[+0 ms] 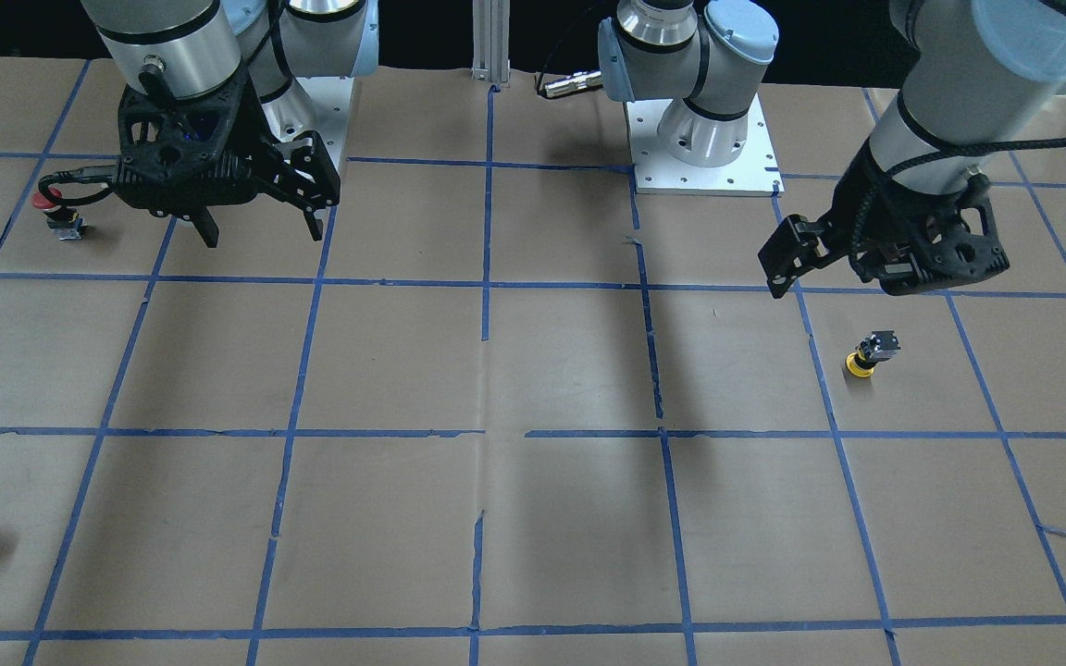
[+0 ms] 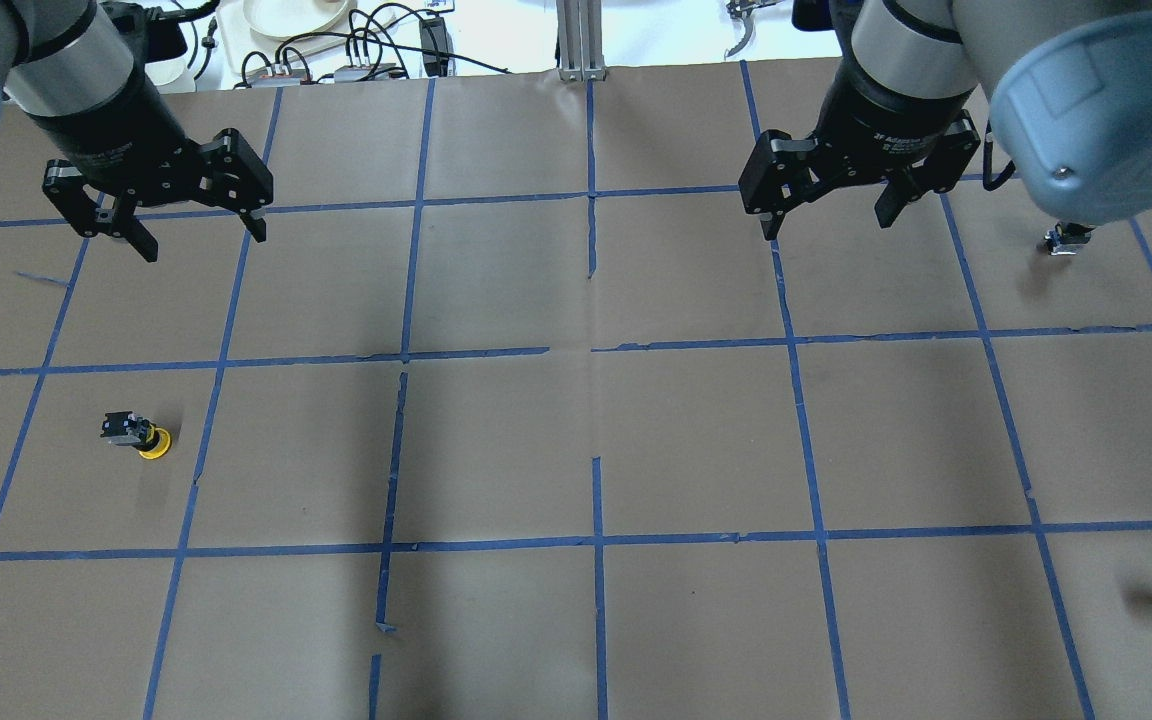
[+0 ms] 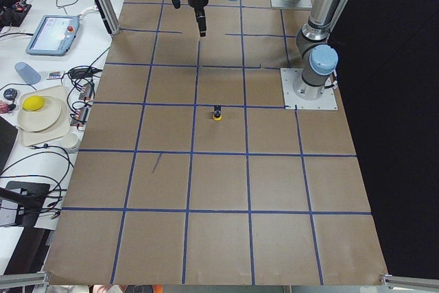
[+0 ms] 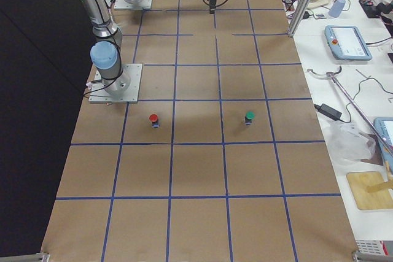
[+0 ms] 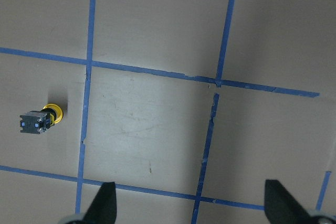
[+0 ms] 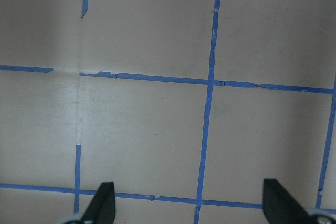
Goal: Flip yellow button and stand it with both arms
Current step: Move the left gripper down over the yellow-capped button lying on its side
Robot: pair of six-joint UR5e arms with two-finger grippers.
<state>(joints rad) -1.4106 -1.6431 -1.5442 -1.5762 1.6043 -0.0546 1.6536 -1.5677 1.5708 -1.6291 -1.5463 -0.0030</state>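
Hands first: your left hand (image 2: 202, 240) and right hand (image 2: 826, 225) both hang spread wide and empty above the worktop (image 2: 576, 440). You'll find the yellow button (image 2: 141, 437) near the left edge, seemingly resting cap-down with its body tilted, well apart from both.

The button (image 2: 139, 436) is small: a round yellow cap, a black collar and a blocky black-and-grey body with two blue spots on its end. It stands upside down, cap on the table (image 2: 576, 450), body up, touched by nothing. It sits well below the left gripper (image 2: 204, 245), outside the gap between its fingers (image 5: 105, 203), beyond one fingertip. Those fingers are spread wide and empty. The right gripper (image 2: 826, 226), fingers likewise spread and empty, hangs well apart from the button.
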